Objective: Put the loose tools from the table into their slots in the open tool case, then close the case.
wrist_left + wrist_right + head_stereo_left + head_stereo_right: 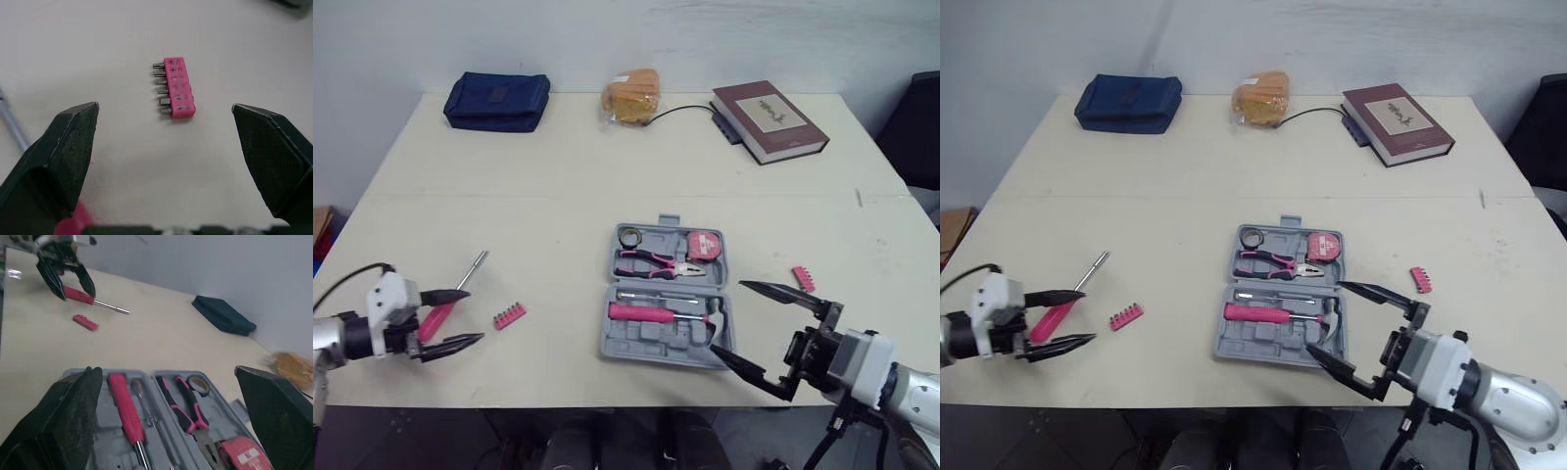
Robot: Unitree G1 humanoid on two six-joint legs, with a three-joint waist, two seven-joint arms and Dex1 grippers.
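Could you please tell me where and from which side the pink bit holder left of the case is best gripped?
Probably from above with the left gripper, closing on the short ends of the pink bit holder: it lies flat, and bits stick out along one long side, so a pinch across might press on them.

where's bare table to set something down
Widest bare patch: between the tool case and the back row of blue pouch, orange bag, book. Smaller one between case and left bit holder. Crowded: left gripper by the screwdriver, right gripper by the case.
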